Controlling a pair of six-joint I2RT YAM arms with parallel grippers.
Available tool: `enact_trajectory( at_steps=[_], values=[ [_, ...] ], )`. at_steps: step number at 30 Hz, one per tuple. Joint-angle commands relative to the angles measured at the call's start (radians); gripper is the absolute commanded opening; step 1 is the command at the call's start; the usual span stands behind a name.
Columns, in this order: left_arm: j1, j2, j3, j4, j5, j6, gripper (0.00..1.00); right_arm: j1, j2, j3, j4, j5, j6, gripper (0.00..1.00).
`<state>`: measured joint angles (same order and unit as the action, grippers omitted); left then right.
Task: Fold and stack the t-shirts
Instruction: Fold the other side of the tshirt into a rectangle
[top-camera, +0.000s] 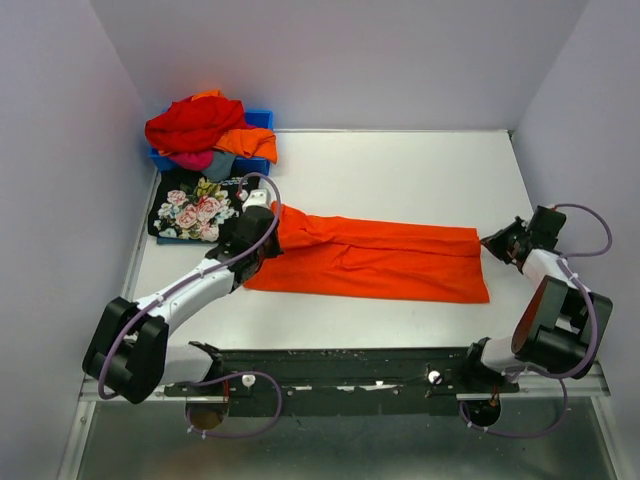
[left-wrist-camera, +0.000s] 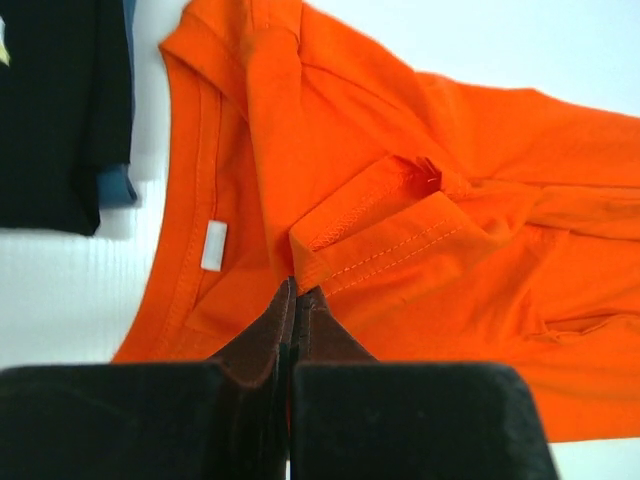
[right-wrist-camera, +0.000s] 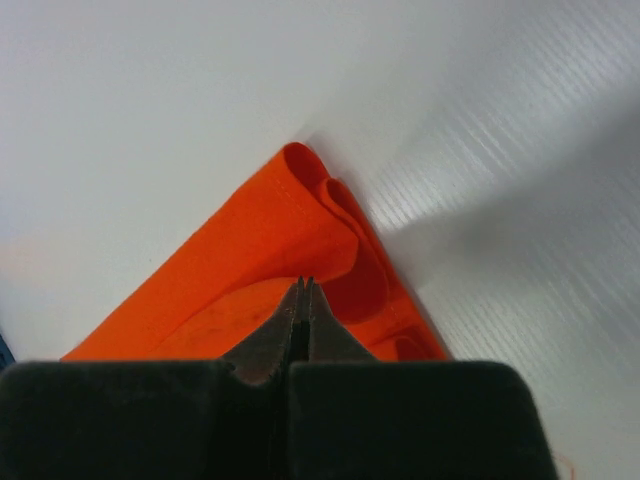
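I am looking at the flat white table (top-camera: 400, 170), which is carrying everything. Stretching across it between the two grippers is the plain bright orange cloth t-shirt (top-camera: 380, 260), already lying as a long narrow band with its sides folded in. I take it each arm is holding one end so the band lies straight for the next fold.

Beyond the left gripper (top-camera: 266, 222), toward the far corner, a heap of red, orange, pink and grey cloth t-shirts (top-camera: 200, 125) is spilling over a blue plastic bin (top-camera: 262, 118), apparently waiting its turn. Just beside that gripper, on its outer side, the folded black rose-print cloth t-shirt (top-camera: 190, 210) is lying flat, probably starting the stack.

The left gripper's jaws are pressing together at the collar end, seemingly pinching a sleeve hem, with the small white neck label (left-wrist-camera: 212, 245) just ahead of them. The right gripper (top-camera: 492, 243) is likewise closing tight at the bottom hem, where the cloth corner is curling up just past its tips.
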<state>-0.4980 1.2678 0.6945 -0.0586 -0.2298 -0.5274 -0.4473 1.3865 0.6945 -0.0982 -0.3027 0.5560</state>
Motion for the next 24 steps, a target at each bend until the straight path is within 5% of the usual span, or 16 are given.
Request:
enact_trajectory(
  at_steps=[1,16,18,19,24],
  values=[
    [-0.004,-0.034,-0.065,-0.046,0.067,-0.095,0.0,-0.01,-0.012,-0.062,0.061,0.054,0.05,0.01],
    [-0.004,-0.081,-0.22,0.032,0.132,-0.175,0.0,-0.016,-0.132,-0.139,0.083,0.154,0.085,0.04],
    [-0.004,-0.082,-0.227,0.026,0.127,-0.184,0.21,-0.018,-0.124,-0.15,0.083,0.146,0.093,0.34],
    [-0.005,-0.093,-0.227,0.022,0.124,-0.184,0.35,-0.018,-0.133,-0.162,0.087,0.14,0.085,0.41],
    [-0.008,-0.249,-0.205,-0.03,0.054,-0.172,0.51,-0.018,-0.246,-0.194,0.146,0.105,0.047,0.51]
  ],
)
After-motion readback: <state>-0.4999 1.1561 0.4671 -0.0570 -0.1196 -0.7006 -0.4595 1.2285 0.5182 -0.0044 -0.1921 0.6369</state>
